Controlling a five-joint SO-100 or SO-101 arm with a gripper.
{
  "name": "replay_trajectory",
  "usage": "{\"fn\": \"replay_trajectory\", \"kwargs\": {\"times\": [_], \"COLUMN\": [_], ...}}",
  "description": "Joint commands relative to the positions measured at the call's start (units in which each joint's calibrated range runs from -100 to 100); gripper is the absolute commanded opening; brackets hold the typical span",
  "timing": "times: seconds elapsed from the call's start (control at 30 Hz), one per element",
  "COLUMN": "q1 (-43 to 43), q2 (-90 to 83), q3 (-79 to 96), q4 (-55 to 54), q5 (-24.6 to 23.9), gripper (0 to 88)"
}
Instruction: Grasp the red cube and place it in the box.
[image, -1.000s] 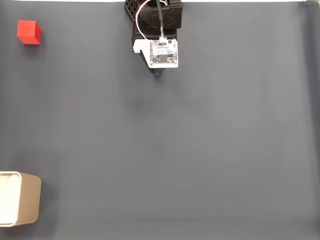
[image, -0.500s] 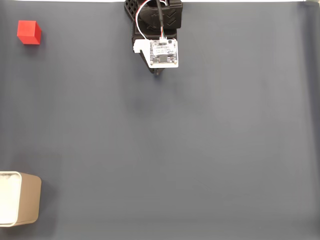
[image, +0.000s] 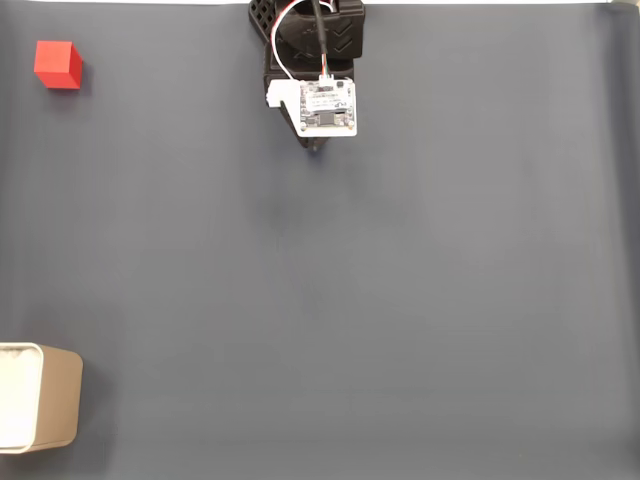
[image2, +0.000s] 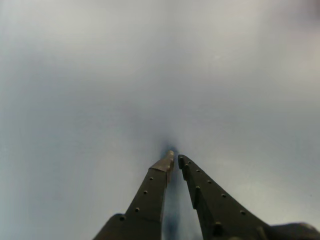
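Observation:
The red cube (image: 58, 64) rests on the grey mat at the far upper left of the fixed view. At the lower left edge stands the box (image: 38, 396), beige with a white rim, partly cut off by the frame. The arm is folded at the top centre, its gripper (image: 316, 147) mostly hidden under the white wrist board, far to the right of the cube. In the wrist view the gripper (image2: 175, 159) points at bare mat, its two dark fingers meeting at the tips with nothing between them.
A plain dark grey mat (image: 400, 300) covers the whole table. Its white far edge (image: 480, 3) runs along the top of the fixed view, beside the black arm base (image: 310, 30).
The wrist board has stayed in practically the same place; cube and box have not moved.

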Motion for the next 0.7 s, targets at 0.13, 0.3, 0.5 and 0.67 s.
{"fn": "replay_trajectory", "kwargs": {"times": [0.13,0.3,0.5,0.67], "q1": [-0.21,-0.64,-1.35,-1.07], "q2": [0.43,4.07,6.67,11.61], "q3": [-1.1,-5.48,-12.14,-18.8], "q4": [-10.21,-14.71,-16.52,-17.34], "q5": [-1.27,-2.05,-2.44,-2.39], "gripper": [0.0,0.0,0.0,0.0]}}
